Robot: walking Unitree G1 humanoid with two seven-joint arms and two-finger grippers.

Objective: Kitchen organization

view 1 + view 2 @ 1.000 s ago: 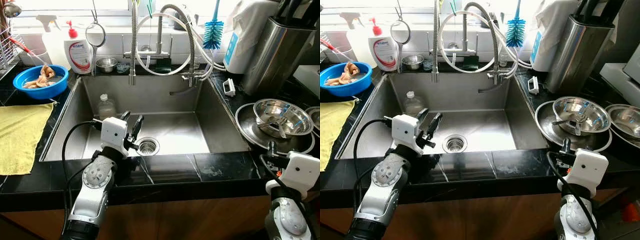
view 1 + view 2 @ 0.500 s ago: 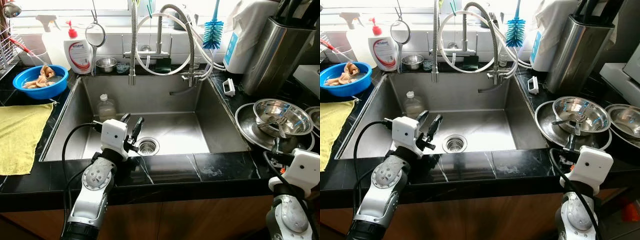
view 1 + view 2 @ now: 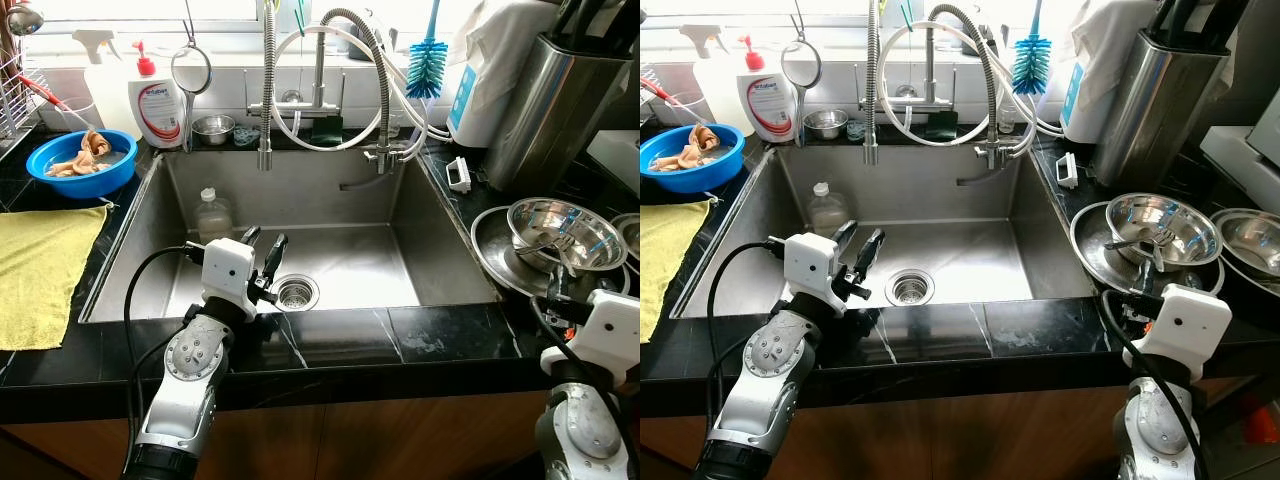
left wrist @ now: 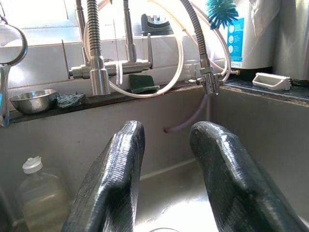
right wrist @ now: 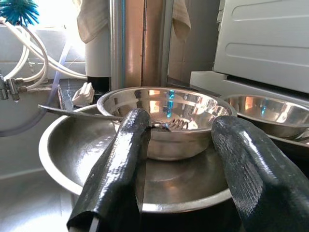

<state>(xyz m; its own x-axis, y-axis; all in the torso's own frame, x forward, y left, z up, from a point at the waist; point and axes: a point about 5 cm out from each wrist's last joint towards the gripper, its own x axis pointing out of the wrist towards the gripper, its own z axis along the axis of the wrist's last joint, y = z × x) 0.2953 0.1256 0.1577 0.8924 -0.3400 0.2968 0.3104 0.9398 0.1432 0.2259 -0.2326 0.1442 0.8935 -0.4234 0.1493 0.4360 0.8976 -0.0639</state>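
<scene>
Black stone counter around a steel sink, window light behind. Right gripper hangs at the counter's front edge with its fingers spread wide and empty, lined up on the small steel bowl, probably staging a grab at the rim. That bowl sits nested in a bigger steel pan right of the sink, shiny, with a slotted utensil lying across it (handle pointing toward the sink). Left gripper is also open and holding nothing, poised over the sink's near edge by the drain; a plastic bottle stands in the basin's left corner.
</scene>
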